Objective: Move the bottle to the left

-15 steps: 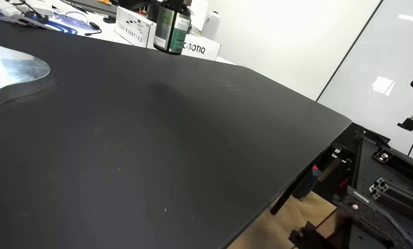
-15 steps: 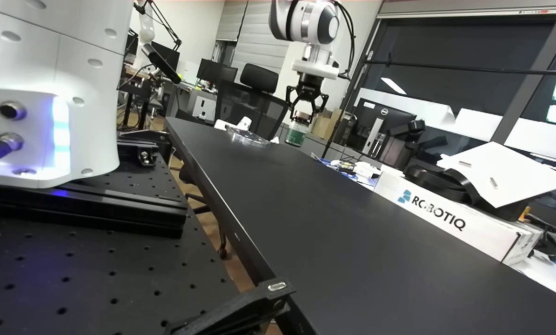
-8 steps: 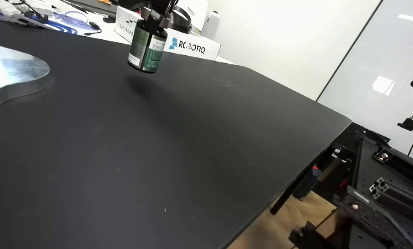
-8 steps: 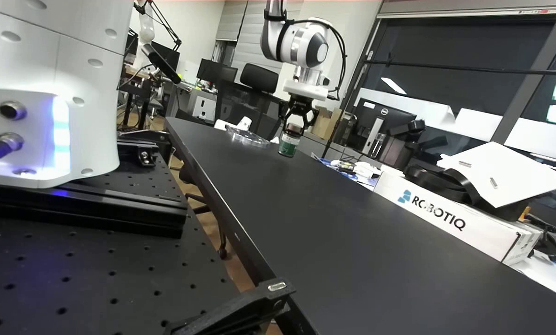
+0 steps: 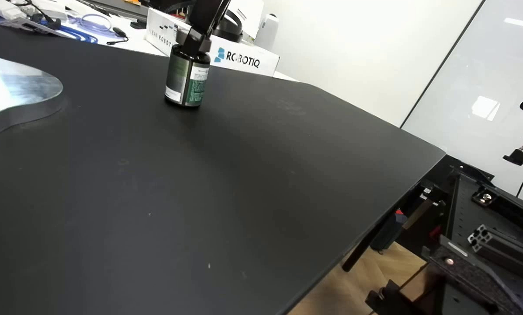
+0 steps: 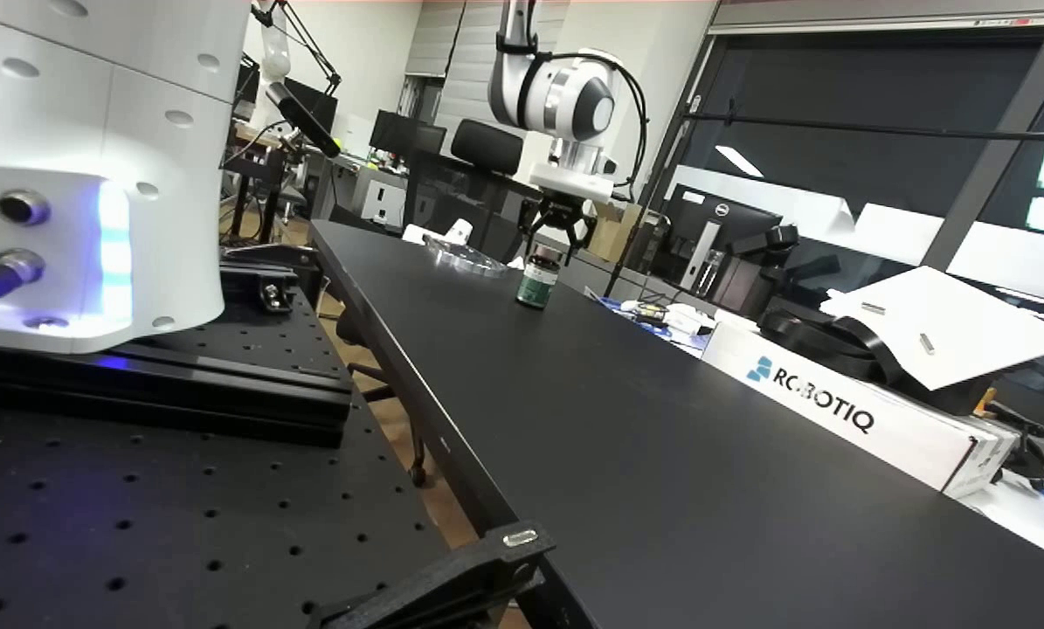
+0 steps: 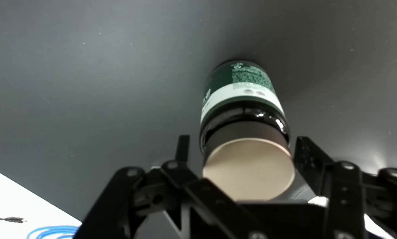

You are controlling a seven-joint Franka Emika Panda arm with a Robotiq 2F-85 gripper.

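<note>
The dark green bottle (image 5: 187,83) stands upright on the black table (image 5: 243,175); it also shows in an exterior view (image 6: 536,286). Its brownish cap and pale label band show in the wrist view (image 7: 245,89). My gripper (image 7: 243,142) is over the bottle, with one finger on each side of the cap. It is open: a gap shows beside the left finger, and the right finger is very close to the cap's edge. The gripper also shows in an exterior view (image 6: 549,252), pointing down. In an exterior view a finger (image 5: 196,40) hides part of the cap.
A shiny, thick-edged flat piece (image 5: 20,89) lies on the table near the bottle. A white Robotiq box (image 6: 836,393) stands along the table's far side, with cables (image 5: 93,24) near it. The robot's white base (image 6: 111,175) stands beside the table edge.
The bottle, held in the air one second ago, has come down and moved a little left in an exterior view, and now stands on the table. The gripper's fingers have parted from the cap.
</note>
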